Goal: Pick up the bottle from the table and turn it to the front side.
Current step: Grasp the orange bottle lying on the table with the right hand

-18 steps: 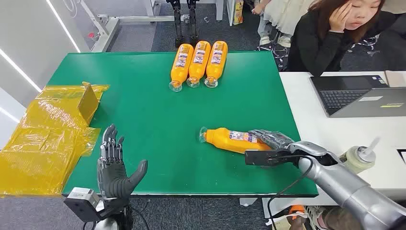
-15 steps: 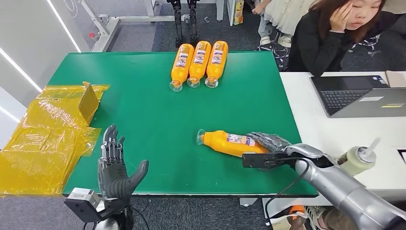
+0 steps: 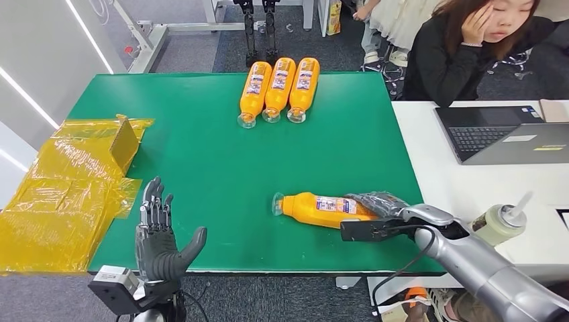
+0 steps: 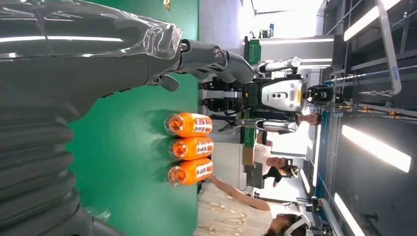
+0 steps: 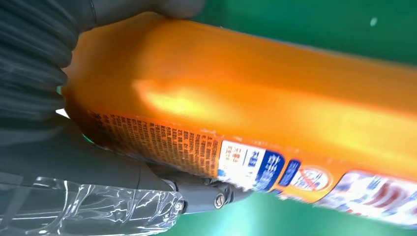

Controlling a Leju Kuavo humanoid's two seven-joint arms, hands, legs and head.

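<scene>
Orange, smooth plastic bottle [image 3: 321,208] lies on green table [image 3: 201,154], base gripped by right hand [image 3: 379,203]; left hand [image 3: 158,235] spread wide, holding nothing.

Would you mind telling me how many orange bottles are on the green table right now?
4. Three lie side by side at the far edge of the green table: left bottle, middle bottle, right bottle. The fourth bottle lies near the front, held by the right hand.

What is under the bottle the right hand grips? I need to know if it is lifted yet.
The bottle lies sideways over bare green table, the right hand gripping its base end. Whether it touches the table or hangs just above cannot be told; its underside is hidden.
</scene>
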